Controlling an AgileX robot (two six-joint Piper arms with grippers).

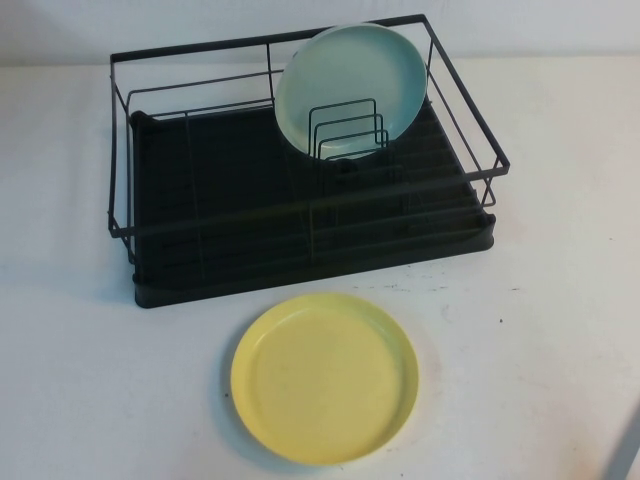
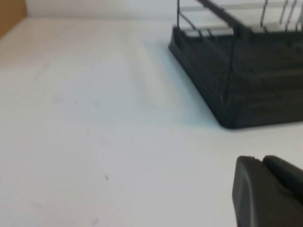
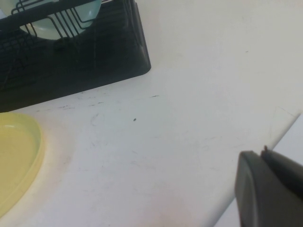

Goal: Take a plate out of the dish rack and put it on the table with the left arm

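Observation:
The pale yellow plate [image 1: 325, 378] lies flat on the white table [image 1: 70, 380], just in front of the black dish rack [image 1: 300, 215]. Its edge also shows in the right wrist view [image 3: 16, 156]. My left gripper [image 2: 260, 160] is shut and empty, low over bare table [image 2: 94, 118] off the rack's corner [image 2: 236, 80]; it is out of the high view. My right gripper [image 3: 262, 152] is shut and empty near the table's edge, apart from the yellow plate.
A pale blue-green plate [image 1: 352, 88] stands upright in the rack's wire dividers [image 1: 345, 130] at the back right; it also shows in the right wrist view [image 3: 61, 19]. A grey part [image 1: 625, 450] shows at the high view's lower right corner.

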